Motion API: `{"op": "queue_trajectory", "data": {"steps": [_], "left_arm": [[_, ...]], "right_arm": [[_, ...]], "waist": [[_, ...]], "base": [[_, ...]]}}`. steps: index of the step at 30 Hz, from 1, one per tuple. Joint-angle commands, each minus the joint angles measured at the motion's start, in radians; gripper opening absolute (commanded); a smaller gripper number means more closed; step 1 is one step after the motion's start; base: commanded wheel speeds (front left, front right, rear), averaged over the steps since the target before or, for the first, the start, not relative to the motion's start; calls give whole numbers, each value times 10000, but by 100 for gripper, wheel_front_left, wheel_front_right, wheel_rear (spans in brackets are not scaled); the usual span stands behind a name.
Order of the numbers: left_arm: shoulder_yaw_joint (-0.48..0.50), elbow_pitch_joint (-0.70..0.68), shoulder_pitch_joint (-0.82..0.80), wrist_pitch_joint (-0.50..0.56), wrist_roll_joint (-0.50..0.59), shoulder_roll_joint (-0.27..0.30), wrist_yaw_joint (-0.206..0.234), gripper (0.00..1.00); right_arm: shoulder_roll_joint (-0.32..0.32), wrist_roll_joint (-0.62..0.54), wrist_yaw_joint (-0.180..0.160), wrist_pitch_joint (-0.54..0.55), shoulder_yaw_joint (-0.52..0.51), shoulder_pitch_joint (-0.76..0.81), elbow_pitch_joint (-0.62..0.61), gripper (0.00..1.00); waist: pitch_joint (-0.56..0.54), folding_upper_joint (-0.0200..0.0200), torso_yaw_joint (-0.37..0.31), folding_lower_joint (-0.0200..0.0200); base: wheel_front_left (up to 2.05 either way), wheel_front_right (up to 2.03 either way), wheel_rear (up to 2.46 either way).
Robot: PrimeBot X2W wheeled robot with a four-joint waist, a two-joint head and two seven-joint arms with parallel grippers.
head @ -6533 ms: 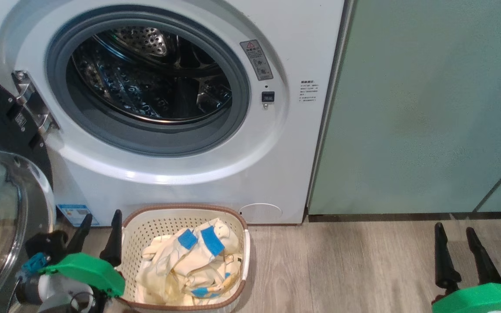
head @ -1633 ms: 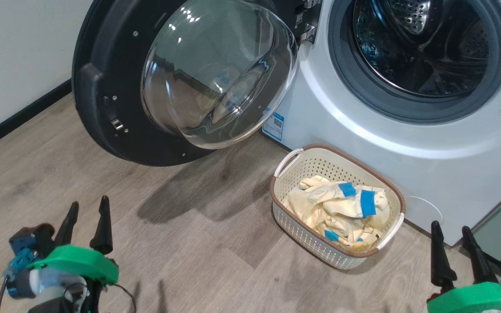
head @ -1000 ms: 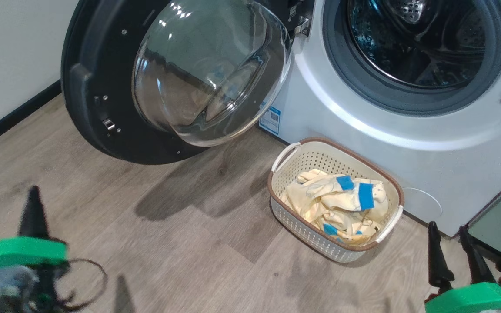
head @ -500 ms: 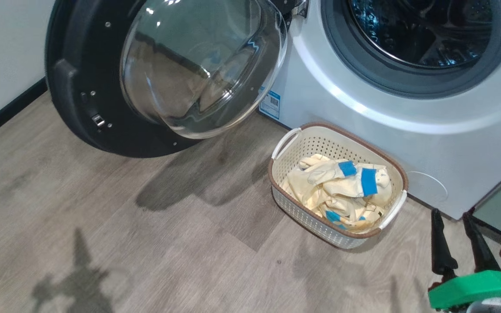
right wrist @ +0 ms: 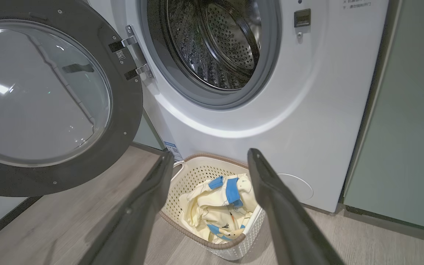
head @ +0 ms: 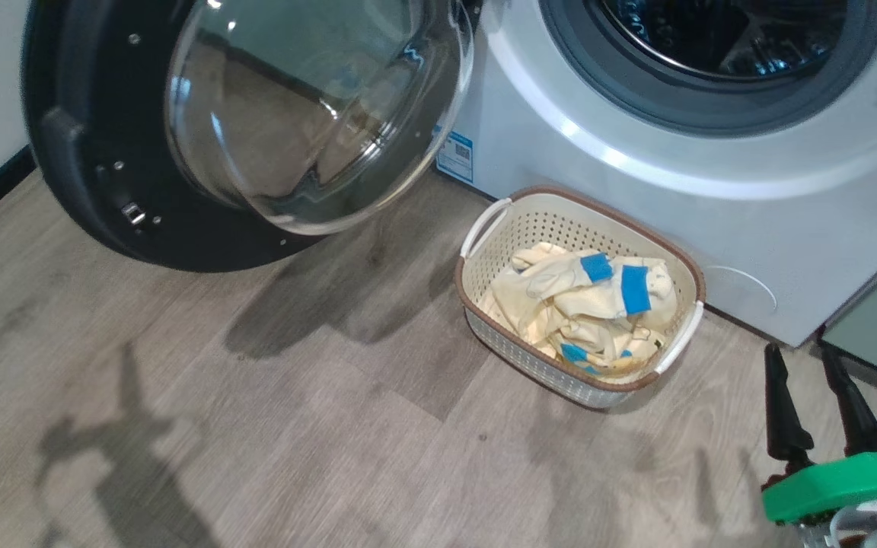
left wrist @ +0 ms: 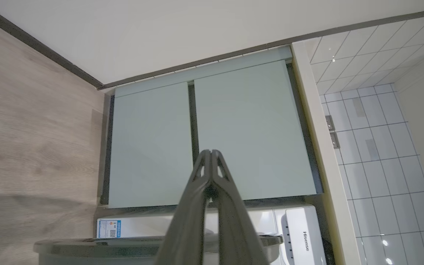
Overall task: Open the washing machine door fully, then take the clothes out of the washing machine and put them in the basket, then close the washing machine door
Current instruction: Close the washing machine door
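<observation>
Cream, blue-patched clothes (head: 583, 304) crumpled in the brown-rimmed basket (head: 553, 228); left claw (left wrist: 211, 151) pinched tight, right claw (right wrist: 210, 151) wide.

Right tool (head: 798, 350): dark fingers (head: 785, 411), green plastic-looking collar (head: 838, 483).

We see a grey-brown plank floor (head: 271, 441) meeting a white wall (left wrist: 182, 33) along a dark skirting board (left wrist: 42, 48), two pale green cabinet doors (left wrist: 248, 125) side by side, and white wall tiles (left wrist: 374, 154) beside them.
</observation>
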Motion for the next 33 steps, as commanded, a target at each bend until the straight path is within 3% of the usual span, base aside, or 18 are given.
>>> {"op": "queue_trajectory", "data": {"steps": [1, 14, 33], "left_arm": [[-26, -159, -417, 225, -8, 807, 30, 0], [-1111, 1051, -1792, 1116, 531, 1139, -319, 0], [-2072, 2200, -2728, 1698, 1007, 763, -1174, 0]], "right_arm": [[-227, 29, 44, -96, 247, -355, -314, 100], [-656, 10, 44, -96, 343, -639, -377, 100], [-835, -44, 44, -96, 319, -970, -458, 100]], "waist": [[117, 0, -127, -1], [815, 0, -934, -1], [1400, 0, -1214, -1]], "base": [[0, 0, 0], [0, 0, 0], [0, 0, 0]]}}
